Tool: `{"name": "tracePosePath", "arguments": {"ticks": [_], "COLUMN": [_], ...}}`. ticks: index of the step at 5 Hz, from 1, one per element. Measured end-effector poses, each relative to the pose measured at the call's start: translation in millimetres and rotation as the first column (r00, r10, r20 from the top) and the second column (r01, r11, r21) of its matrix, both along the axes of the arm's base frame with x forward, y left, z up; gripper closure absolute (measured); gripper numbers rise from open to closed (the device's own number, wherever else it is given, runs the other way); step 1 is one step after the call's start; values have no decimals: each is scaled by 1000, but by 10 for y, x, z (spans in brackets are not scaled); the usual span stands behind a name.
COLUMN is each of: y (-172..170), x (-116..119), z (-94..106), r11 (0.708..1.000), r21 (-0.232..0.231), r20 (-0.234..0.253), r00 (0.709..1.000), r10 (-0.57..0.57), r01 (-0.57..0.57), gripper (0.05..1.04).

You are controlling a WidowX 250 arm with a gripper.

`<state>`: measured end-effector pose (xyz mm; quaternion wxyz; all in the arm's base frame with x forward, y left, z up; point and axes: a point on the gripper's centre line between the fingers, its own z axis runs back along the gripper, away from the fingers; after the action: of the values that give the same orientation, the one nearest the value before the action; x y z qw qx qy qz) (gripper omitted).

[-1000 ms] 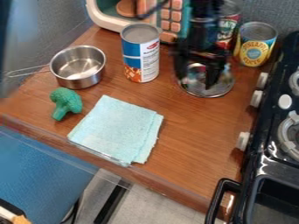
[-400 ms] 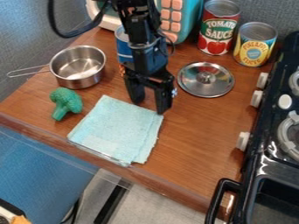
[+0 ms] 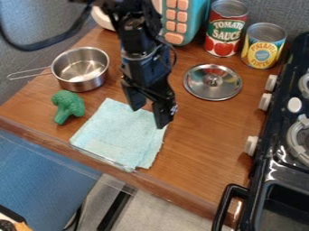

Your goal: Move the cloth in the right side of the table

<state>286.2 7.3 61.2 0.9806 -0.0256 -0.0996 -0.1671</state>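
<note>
Evidently, the cloth [image 3: 120, 133] is laid flat and folded near the front edge of the table [image 3: 205, 149], beside the broccoli [image 3: 68, 106], and the gripper [image 3: 150, 111] is poised over its far edge with the fingers spread apart and nothing gripped. Little weight or stiffness is to be expected, so the cloth can probably be pinched without harm, though sagging and unfolding must be allowed for. It is best taken by the far right corner, with all layers caught before any drag rightward.
</note>
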Motion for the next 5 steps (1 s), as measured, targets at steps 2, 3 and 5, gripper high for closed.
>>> {"name": "tracePosePath", "arguments": {"ticks": [2,3,5], "y": [124,224,409], "x": [-128,-171,-278], "z": [-38,15,-113], "r11": [994,990,981], "r21": [98,112,113], "r20": [-39,-31,-72], "r00": [998,996,983], "r10": [45,88,167], "r01": [-41,-84,-158], "gripper": [83,83,83]}}
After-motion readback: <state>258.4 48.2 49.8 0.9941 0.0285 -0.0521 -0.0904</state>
